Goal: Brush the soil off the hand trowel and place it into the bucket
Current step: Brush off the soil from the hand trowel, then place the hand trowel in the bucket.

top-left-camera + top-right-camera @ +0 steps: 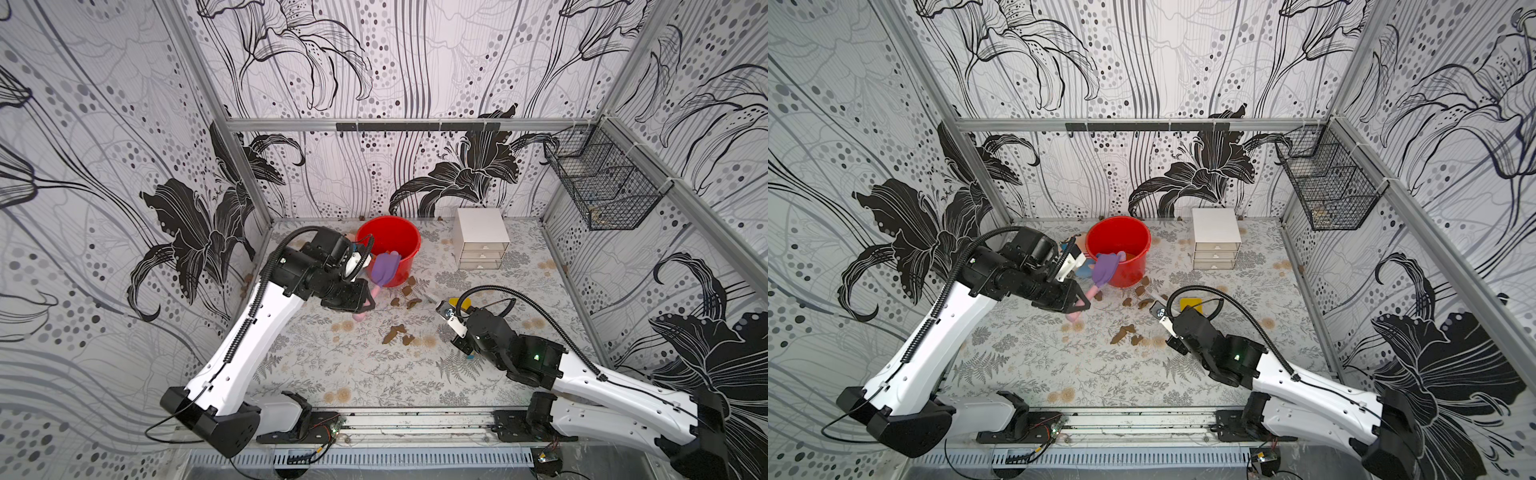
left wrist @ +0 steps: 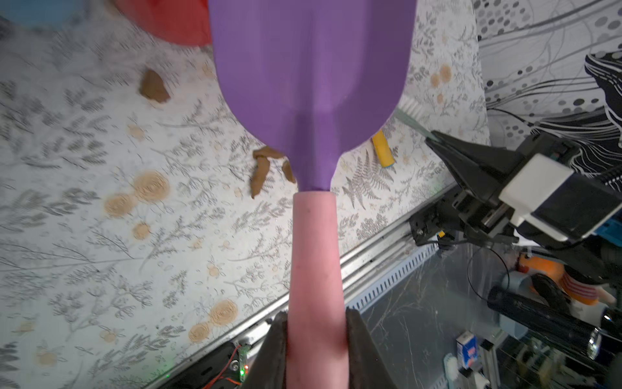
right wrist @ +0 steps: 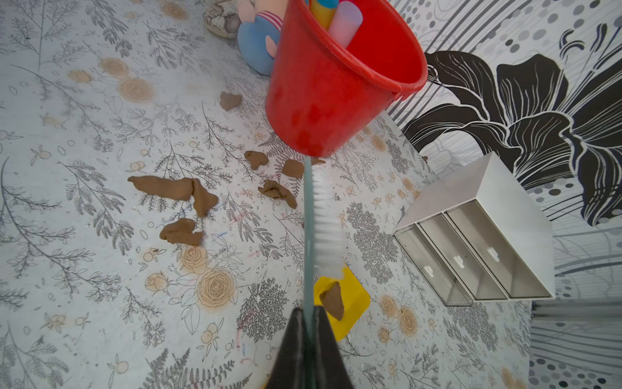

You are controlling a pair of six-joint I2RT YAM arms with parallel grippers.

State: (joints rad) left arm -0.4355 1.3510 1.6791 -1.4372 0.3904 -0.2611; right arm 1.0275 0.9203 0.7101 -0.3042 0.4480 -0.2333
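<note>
Bucket: bright red, upright, colored handles standing inside.
Hand trowel: purple blade tipped at the bucket's near rim, with the pink handle outside it.
Left gripper: clamped on the trowel's pink handle.
Right gripper: pinched on a brush — bristles near the bucket's base.
Soil: brown clumps scattered before the bucket.

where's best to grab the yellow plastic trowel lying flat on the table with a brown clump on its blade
Take the yellow plastic trowel by its round handle, likely from above, jaws across it. The blade lies flat under a soil clump, offering no edge; the handle is a rounded bar. The right gripper, shut on the white-bristled brush, hangs over it.
</note>
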